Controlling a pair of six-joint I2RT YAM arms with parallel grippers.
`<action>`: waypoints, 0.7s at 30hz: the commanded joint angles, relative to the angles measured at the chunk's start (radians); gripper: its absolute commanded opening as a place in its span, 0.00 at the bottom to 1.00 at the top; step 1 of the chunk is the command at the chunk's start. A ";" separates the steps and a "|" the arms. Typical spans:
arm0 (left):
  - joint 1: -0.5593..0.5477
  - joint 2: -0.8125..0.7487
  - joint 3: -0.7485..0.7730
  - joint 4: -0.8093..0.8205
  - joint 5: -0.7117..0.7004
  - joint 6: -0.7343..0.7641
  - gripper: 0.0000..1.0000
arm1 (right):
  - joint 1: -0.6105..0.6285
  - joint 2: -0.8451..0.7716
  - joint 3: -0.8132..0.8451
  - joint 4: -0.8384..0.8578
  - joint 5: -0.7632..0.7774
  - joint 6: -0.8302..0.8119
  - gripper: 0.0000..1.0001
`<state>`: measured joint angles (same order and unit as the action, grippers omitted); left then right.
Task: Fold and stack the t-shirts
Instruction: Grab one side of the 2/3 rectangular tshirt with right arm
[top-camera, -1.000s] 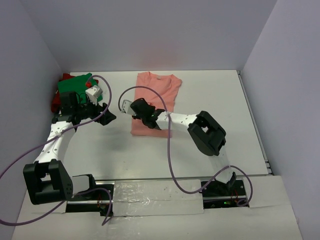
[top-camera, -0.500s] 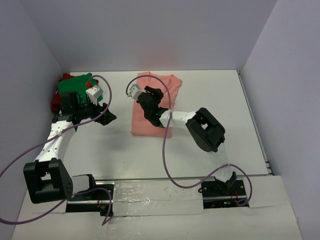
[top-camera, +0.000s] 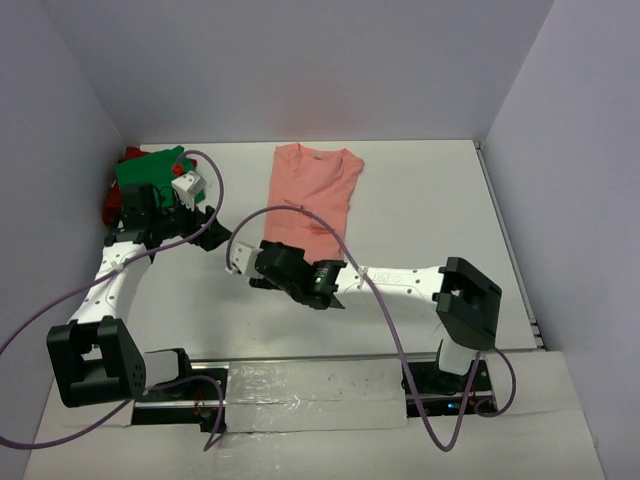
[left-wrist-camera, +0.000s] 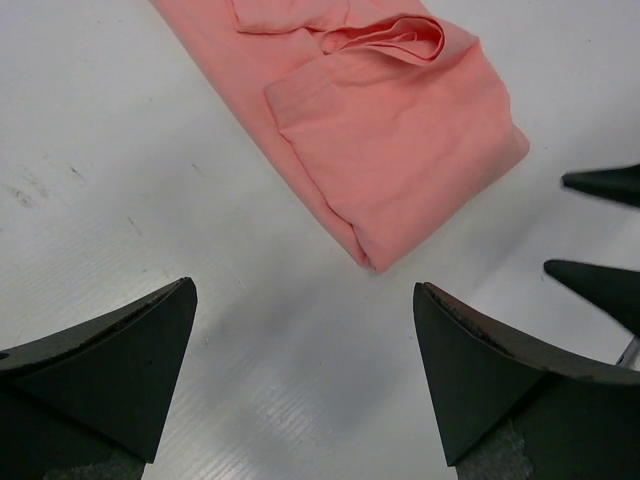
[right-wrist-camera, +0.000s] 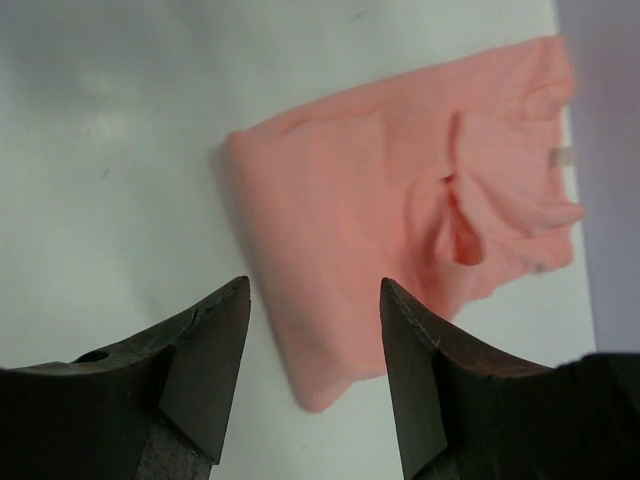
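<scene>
The right gripper (right-wrist-camera: 312, 285) has drawn back off the salmon-pink t-shirt (top-camera: 312, 190) toward the near edge. Its fingers stand apart and hold nothing, by the shirt's near end. The left gripper (left-wrist-camera: 302, 290) has not moved. It is also spread wide, over bare table (top-camera: 430, 190). The pink shirt lies folded lengthwise at the middle of the far edge, its neck label (right-wrist-camera: 563, 155) too small to read. In the far-left corner the green t-shirt (top-camera: 148, 168) lies on the red t-shirt (top-camera: 110, 205).
</scene>
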<state>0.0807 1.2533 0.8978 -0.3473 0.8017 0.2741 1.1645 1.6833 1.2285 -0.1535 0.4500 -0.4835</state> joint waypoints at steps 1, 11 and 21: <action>0.005 -0.018 0.009 0.025 0.034 0.013 0.99 | 0.007 0.055 -0.070 -0.113 -0.020 0.049 0.62; 0.005 -0.043 -0.002 0.021 0.027 0.017 0.99 | 0.015 0.191 -0.119 -0.028 0.075 0.006 0.62; 0.005 -0.049 -0.002 0.016 0.031 0.025 0.99 | 0.006 0.266 -0.167 0.118 0.180 -0.089 0.64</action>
<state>0.0807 1.2301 0.8936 -0.3477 0.8017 0.2749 1.1790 1.9137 1.0843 -0.1146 0.5880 -0.5396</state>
